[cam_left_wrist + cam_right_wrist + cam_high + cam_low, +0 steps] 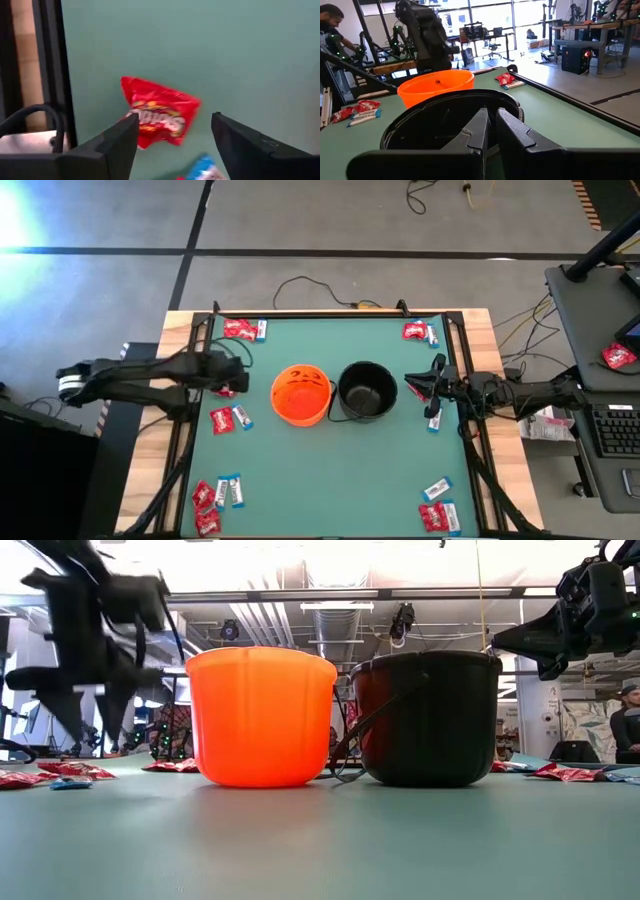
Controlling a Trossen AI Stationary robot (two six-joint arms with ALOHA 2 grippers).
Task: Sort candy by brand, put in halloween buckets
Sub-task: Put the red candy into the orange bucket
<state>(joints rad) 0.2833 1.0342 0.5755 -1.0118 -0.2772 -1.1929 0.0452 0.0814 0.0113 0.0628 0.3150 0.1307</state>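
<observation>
An orange bucket (302,394) and a black bucket (367,390) stand side by side on their bases at the middle of the green mat. My left gripper (175,134) is open and points down above a red candy packet (160,116) that lies flat near the mat's left edge; a white-and-blue bar (204,170) lies beside the packet. In the low view the left gripper (95,730) hangs clear of the mat. My right gripper (492,131) is shut, level, just right of the black bucket (445,120). More candy (230,418) lies in small heaps around the mat.
Candy heaps lie at the far left (244,330), far right (420,332), near left (215,495) and near right (438,510) corners, and below my right gripper (433,420). A black rail (50,70) and wooden border edge the mat. A person (330,25) stands beyond the table.
</observation>
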